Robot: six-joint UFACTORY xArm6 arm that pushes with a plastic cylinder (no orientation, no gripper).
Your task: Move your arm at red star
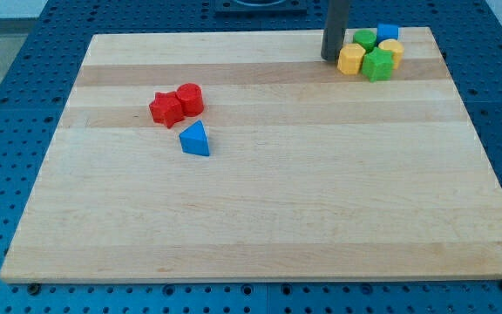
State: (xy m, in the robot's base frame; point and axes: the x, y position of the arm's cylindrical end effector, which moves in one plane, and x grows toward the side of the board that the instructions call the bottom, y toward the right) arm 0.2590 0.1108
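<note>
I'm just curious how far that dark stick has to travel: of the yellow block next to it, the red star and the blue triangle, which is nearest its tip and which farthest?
From my tip:
1. Yellow block, right beside it, top right.
2. Red star, left of centre, touching the other red block.
3. Blue triangle, just below the star.

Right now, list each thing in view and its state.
my tip: beside yellow block, top right
red star: touching red block
blue triangle: alone
green star, green block, blue block, second yellow block: clustered

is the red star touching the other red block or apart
Touching: the red star sits flush against the red block, no board showing between them.
</note>
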